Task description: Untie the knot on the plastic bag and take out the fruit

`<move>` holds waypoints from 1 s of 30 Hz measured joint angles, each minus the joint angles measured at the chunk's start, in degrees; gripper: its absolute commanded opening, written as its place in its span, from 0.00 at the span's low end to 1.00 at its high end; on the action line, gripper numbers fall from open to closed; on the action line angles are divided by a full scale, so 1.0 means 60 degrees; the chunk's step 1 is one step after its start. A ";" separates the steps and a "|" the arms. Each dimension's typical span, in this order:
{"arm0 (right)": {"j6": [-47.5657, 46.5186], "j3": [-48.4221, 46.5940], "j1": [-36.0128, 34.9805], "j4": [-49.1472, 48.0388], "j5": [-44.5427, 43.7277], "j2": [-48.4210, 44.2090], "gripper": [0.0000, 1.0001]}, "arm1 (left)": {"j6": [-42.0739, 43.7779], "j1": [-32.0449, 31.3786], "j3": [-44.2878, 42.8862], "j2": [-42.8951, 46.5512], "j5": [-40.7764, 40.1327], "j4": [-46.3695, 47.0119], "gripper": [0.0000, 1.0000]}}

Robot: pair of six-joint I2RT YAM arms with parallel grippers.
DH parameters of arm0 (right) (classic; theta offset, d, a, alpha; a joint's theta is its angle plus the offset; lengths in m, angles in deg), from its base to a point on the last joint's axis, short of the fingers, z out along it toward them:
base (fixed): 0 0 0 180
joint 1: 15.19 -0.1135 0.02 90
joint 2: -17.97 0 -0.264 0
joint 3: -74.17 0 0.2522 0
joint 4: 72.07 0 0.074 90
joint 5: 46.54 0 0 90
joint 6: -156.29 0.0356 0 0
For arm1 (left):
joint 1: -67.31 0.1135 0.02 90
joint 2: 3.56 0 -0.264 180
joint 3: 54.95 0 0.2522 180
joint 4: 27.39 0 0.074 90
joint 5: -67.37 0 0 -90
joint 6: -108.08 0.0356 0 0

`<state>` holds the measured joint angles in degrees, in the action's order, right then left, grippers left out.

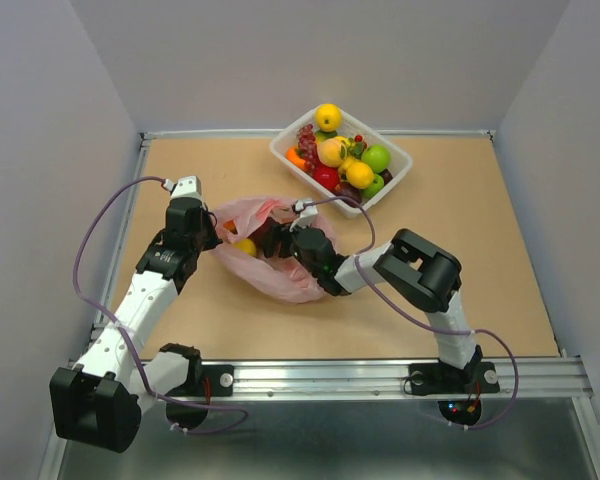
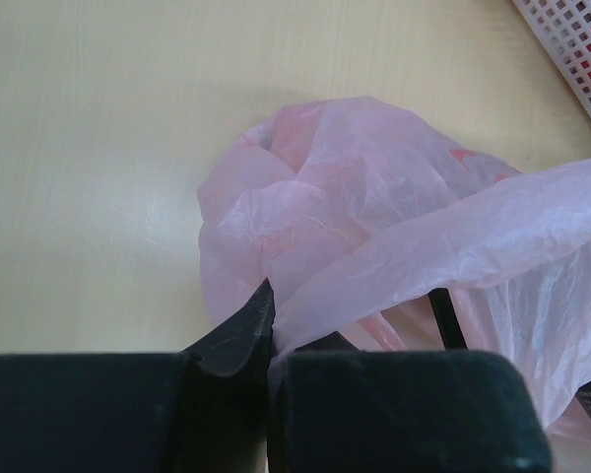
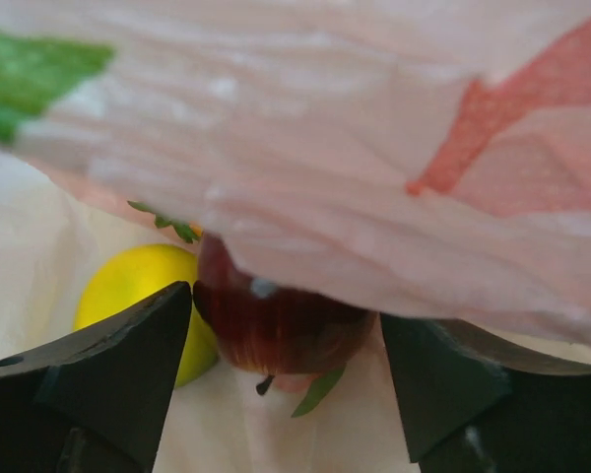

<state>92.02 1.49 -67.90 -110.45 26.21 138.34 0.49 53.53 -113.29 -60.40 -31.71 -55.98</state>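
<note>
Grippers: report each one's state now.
Left gripper: shut on the plastic bag.
Right gripper: open inside the bag, fingers either side of the dark red apple.

A: Where did the top camera sit?
B: High behind both arm bases (image 1: 185, 372), looking down over the whole table (image 1: 480, 300).
A: And the wrist ones?
B: Very close. The left faced the plastic bag (image 2: 374, 227) from outside; the right peered beneath its film. All three shared that bag.
</note>
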 measured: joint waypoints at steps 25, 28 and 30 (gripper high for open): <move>-0.0539 0.2688 -0.0044 -0.0015 0.1570 -0.4273 0.00 | 0.0025 0.0004 0.0000 0.0000 -0.0390 0.0004 0.11; -0.0739 0.2776 -0.0044 0.0455 0.1963 -0.5162 0.00 | 0.0022 0.0004 0.0000 0.0004 -0.0484 0.0000 0.11; -0.0954 0.2772 -0.0044 0.0896 0.2160 -0.5581 0.00 | 0.0022 0.0004 0.0000 0.0000 -0.0528 0.0000 0.11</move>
<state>86.30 18.12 -68.16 -105.07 39.17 104.86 0.62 53.55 -113.29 -60.40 -34.88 -55.98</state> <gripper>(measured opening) 0.602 0.120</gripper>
